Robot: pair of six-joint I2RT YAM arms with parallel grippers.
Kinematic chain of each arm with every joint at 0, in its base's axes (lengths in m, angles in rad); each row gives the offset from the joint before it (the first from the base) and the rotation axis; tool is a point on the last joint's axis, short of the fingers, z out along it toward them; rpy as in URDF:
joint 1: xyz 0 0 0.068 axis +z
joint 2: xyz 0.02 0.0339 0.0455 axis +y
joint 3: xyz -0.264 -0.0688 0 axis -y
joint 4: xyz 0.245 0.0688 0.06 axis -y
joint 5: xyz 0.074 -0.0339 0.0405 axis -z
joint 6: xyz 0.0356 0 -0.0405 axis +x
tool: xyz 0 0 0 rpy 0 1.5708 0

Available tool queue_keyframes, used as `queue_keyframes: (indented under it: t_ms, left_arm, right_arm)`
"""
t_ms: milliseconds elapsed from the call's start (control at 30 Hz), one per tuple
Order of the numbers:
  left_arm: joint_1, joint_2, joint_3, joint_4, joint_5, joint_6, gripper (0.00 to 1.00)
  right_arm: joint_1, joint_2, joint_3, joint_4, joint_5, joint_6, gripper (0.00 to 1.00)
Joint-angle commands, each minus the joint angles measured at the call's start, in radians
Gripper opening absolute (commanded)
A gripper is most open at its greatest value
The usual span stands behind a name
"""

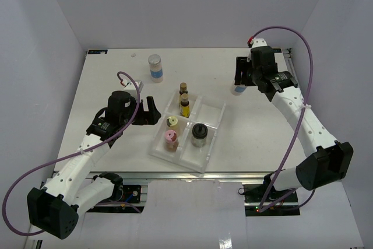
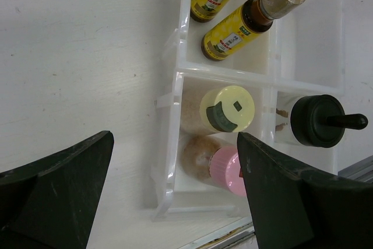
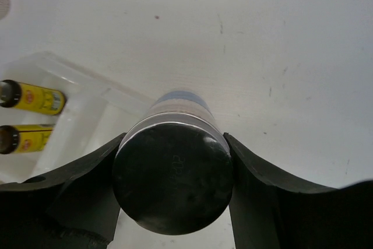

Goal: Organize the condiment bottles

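Observation:
The clear divided tray (image 1: pixel 213 122) lies mid-table. It holds two slim amber yellow-labelled bottles (image 1: pixel 184 98), a yellow-capped bottle (image 1: pixel 172 122), a pink-capped bottle (image 1: pixel 171 139) and a black-capped jar (image 1: pixel 199 134). My left gripper (image 1: pixel 150 112) is open and empty just left of the tray. In the left wrist view the left gripper (image 2: pixel 175 193) spans the tray's corner near the pink-capped bottle (image 2: pixel 218 167). My right gripper (image 1: pixel 240 83) is shut on a blue-labelled jar (image 1: pixel 238 90) right of the tray. In the right wrist view its fingers (image 3: pixel 256 173) press the jar's lid (image 3: pixel 172 176) from both sides.
A second silver-lidded blue-labelled jar (image 1: pixel 155 66) stands alone at the back, left of centre. The tray's back right-hand compartment holds nothing. Grey walls enclose the table on three sides. The table's front edge (image 1: pixel 175 174) runs just below the tray.

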Motion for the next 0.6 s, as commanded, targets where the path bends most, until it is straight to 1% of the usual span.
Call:
queue_keyframes:
  t_ms: [0, 100, 200, 567]
  left_arm:
    - [-0.005, -0.009, 0.002, -0.010, -0.021, 0.009, 0.98]
    - [-0.004, -0.007, 0.002, -0.009, -0.028, 0.009, 0.98]
    - [-0.004, -0.002, 0.003, -0.011, -0.029, 0.009, 0.98]
    - [-0.005, 0.004, 0.005, -0.011, -0.033, 0.010, 0.98]
  right_arm:
    - [0.089, -0.033, 0.089, 0.033, -0.031, -0.015, 0.08]
    - [0.187, -0.021, 0.064, 0.074, -0.016, -0.029, 0.08]
    - [0.255, 0.004, 0.029, 0.117, 0.005, -0.046, 0.08]
    - [0.345, 0.091, -0.028, 0.168, 0.025, -0.025, 0.08]
